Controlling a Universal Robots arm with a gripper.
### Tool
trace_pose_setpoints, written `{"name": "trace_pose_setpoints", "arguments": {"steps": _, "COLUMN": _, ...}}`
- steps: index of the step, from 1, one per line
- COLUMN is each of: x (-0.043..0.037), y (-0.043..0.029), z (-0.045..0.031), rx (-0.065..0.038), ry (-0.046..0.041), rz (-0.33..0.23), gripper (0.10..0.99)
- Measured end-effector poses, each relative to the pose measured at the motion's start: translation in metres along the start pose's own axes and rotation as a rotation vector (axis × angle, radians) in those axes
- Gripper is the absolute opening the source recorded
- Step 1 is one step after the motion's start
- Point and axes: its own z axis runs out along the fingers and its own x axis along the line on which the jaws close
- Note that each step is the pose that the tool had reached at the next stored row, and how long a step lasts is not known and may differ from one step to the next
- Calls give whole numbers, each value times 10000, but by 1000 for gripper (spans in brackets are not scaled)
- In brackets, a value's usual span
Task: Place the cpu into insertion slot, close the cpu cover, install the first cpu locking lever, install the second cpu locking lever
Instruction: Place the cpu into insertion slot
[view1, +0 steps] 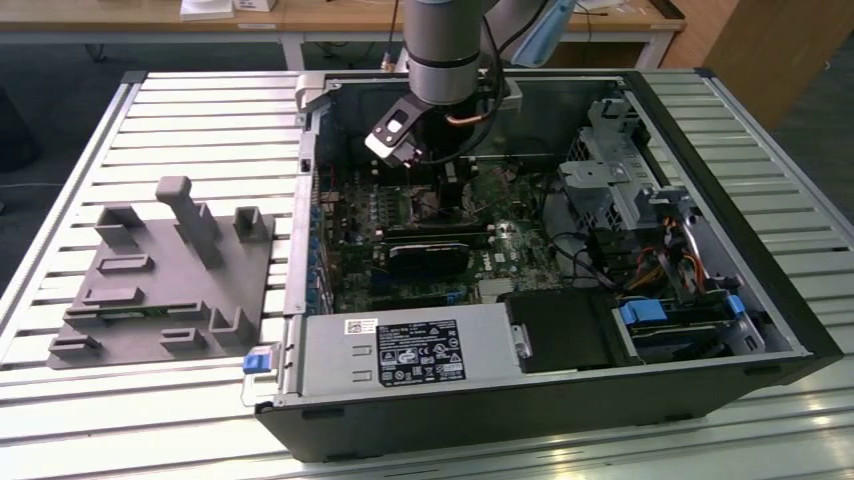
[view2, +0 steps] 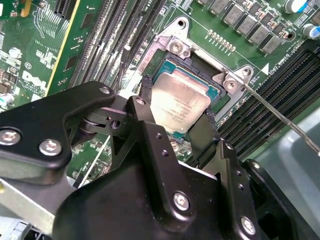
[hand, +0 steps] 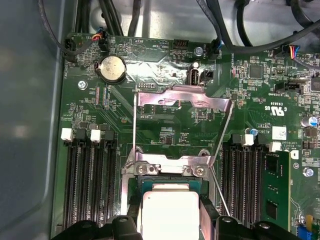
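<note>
Second wrist view: cpu (view2: 181, 99) between tool (view2: 177, 106) fingers (view2: 208, 134), one edge hidden.

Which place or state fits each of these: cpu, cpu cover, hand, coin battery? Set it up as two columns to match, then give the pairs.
1. cpu
2. cpu cover
3. hand
4. coin battery

A. standing open, tilted up off the socket
B. low over the chip
C. beyond the raised cover
D. lying in the insertion slot

Pairs: 1-D, 2-A, 3-B, 4-C
</note>
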Motion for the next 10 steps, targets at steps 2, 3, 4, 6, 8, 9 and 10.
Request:
{"name": "trace_pose_setpoints", "arguments": {"steps": 2, "x": 1, "y": 0, "z": 1, "rx": -1, "ry": 2, "rz": 2, "gripper": 541}}
{"name": "trace_pose_setpoints", "arguments": {"steps": 3, "x": 1, "y": 1, "z": 3, "rx": -2, "ry": 4, "rz": 2, "gripper": 541}}
{"name": "trace_pose_setpoints", "arguments": {"steps": 4, "x": 2, "y": 1, "z": 3, "rx": -4, "ry": 6, "rz": 3, "gripper": 541}}
{"name": "trace_pose_setpoints", "arguments": {"steps": 6, "x": 2, "y": 1, "z": 3, "rx": -5, "ry": 6, "rz": 3, "gripper": 541}}
{"name": "trace_pose_setpoints", "arguments": {"steps": 8, "x": 2, "y": 1, "z": 3, "rx": -5, "ry": 6, "rz": 3, "gripper": 541}}
{"name": "trace_pose_setpoints", "arguments": {"steps": 9, "x": 2, "y": 1, "z": 3, "rx": -5, "ry": 6, "rz": 3, "gripper": 541}}
{"name": "trace_pose_setpoints", "arguments": {"steps": 10, "x": 3, "y": 2, "z": 5, "rx": -10, "ry": 11, "rz": 4, "gripper": 553}}
